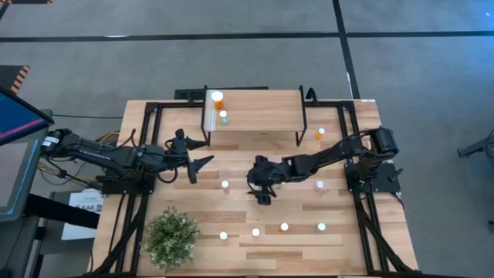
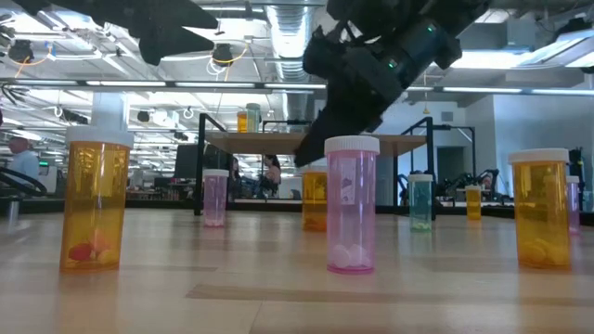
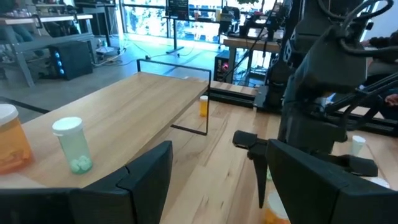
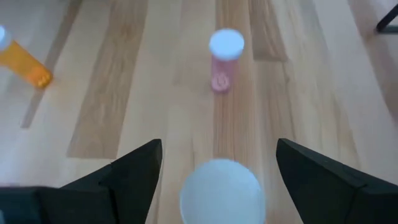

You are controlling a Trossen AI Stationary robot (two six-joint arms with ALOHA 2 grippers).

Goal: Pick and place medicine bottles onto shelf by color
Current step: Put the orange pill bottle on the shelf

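Note:
The shelf [image 1: 255, 108] stands at the table's far side, with an orange bottle [image 1: 218, 99] and a teal bottle [image 1: 223, 116] standing at its left end. My right gripper [image 4: 217, 149] is open mid-table. Its fingers stand on either side of a white-capped bottle [image 4: 221, 190] below them without touching it. In the left wrist view that bottle [image 3: 273, 211] looks orange. A pink bottle [image 4: 224, 62] stands just beyond it toward the table's left. My left gripper [image 1: 197, 158] is open and empty, hovering near the shelf's left end.
Other bottles stand upright on the table: an orange one [image 1: 320, 133] by the shelf's right leg, a pink one [image 1: 319, 185] at the right, and several in a row near the front [image 1: 284, 227]. A potted plant [image 1: 171, 238] stands at the front left.

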